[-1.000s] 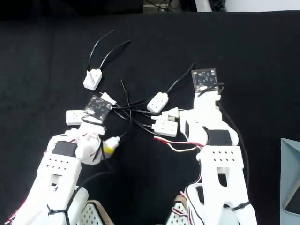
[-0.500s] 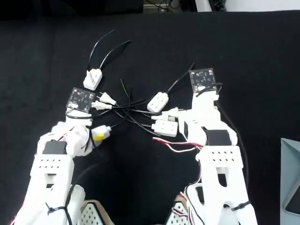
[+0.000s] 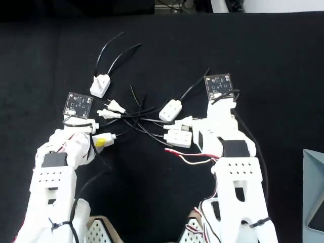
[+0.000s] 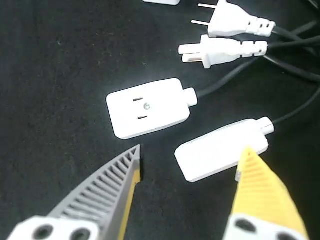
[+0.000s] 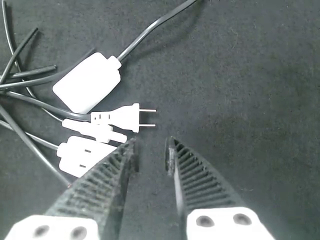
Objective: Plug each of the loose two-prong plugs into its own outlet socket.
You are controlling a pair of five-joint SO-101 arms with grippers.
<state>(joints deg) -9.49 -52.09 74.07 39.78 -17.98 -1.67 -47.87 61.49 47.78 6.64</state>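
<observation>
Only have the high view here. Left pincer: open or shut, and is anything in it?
Observer: The left pincer is open and holds nothing.
Operator: Any socket near it face up?
Observer: Yes. The white rectangular outlet socket lying just ahead of it shows its two slots upward.
Operator: And the right pincer?
Observer: The right pincer is open by a narrow gap and empty. A white two-prong plug with bare prongs lies just ahead of its tips.
</observation>
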